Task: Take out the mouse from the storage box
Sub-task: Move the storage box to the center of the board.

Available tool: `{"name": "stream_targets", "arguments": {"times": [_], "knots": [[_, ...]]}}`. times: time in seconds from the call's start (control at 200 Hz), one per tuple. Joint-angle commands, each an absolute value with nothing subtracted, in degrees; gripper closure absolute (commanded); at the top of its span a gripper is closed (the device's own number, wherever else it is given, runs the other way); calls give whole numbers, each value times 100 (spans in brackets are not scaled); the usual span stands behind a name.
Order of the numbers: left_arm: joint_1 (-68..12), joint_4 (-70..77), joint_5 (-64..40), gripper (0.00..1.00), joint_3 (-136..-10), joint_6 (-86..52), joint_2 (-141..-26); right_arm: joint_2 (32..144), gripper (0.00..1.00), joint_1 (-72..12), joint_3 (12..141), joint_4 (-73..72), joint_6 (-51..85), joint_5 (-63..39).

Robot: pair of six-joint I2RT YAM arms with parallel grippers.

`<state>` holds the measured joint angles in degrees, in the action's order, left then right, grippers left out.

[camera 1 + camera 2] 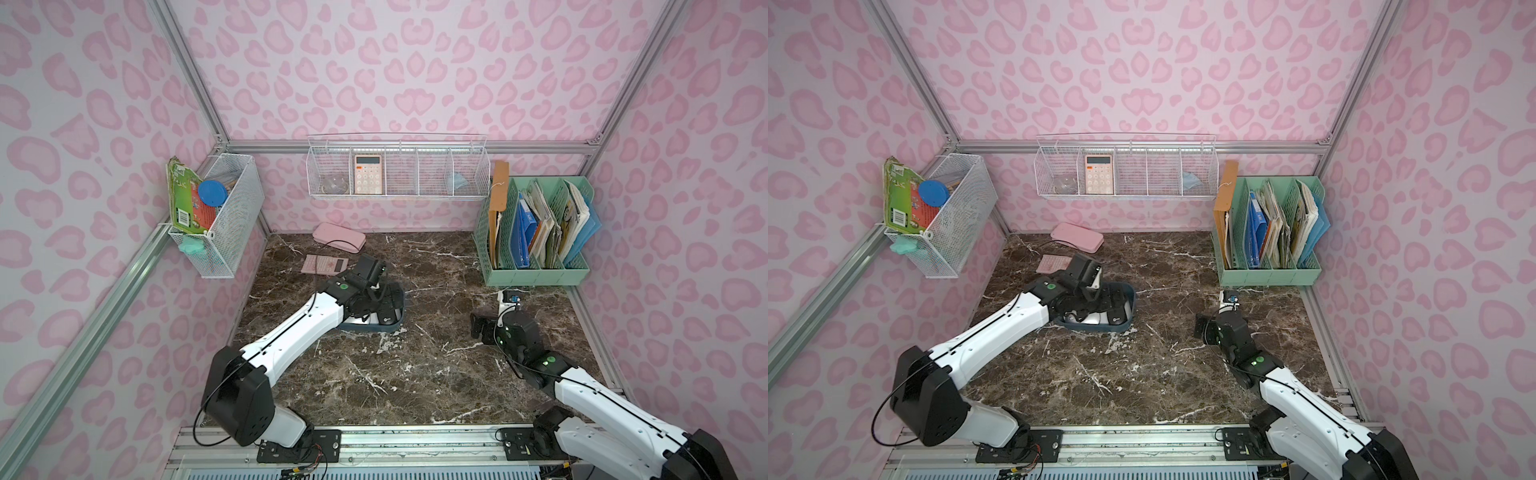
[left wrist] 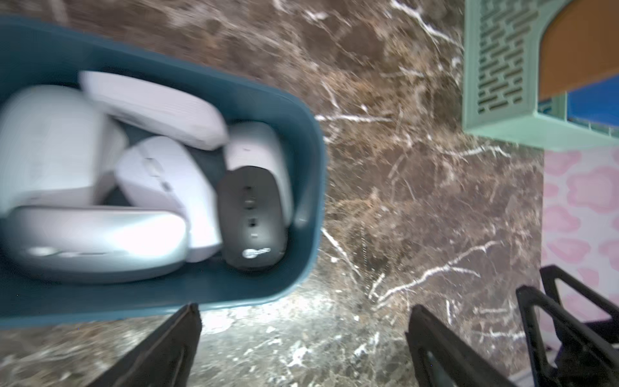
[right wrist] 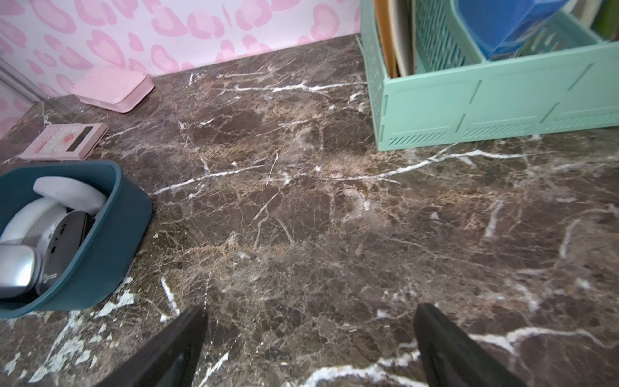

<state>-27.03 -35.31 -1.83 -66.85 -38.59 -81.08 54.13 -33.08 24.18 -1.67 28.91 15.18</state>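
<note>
Presently, left claw [image 2: 303, 310], jaws apart, hangs beside the storage box [image 2: 316, 147].

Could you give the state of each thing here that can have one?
Storage box: upright, holding several mice.
Black mouse: inside the storage box, not gripped.
Left end effector: open, empty, near the storage box.
Right end effector: open, empty, over table.
Pink case: shut, lying flat.
File rack: upright, holding folders.
</note>
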Motion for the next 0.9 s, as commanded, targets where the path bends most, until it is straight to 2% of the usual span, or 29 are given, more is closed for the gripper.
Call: {"name": "stream_targets", "arguments": {"times": [0.0, 0.165, 0.35, 0.615, 0.895], "knots": [[-2047, -3951, 62, 1, -6306, -3722, -7592, 5668, 0, -3488, 2569, -375, 3056, 1362], [-898, -3826, 91, 1, -5806, -3880, -7181, 6356, 0, -3937, 2887, -542, 3205, 1389], [-144, -3101, -667, 1, -5629, -4099, -7715, 7266, 0, -4289, 3423, -703, 3402, 1095], [67, -2478, -1317, 1, -5983, -4011, -8914, 8708, 0, -4543, 4512, -374, 3567, 437], [49, -1980, -1991, 1, -6160, -3902, -9420, 9318, 0, -4660, 5054, -657, 3657, -75]]}}
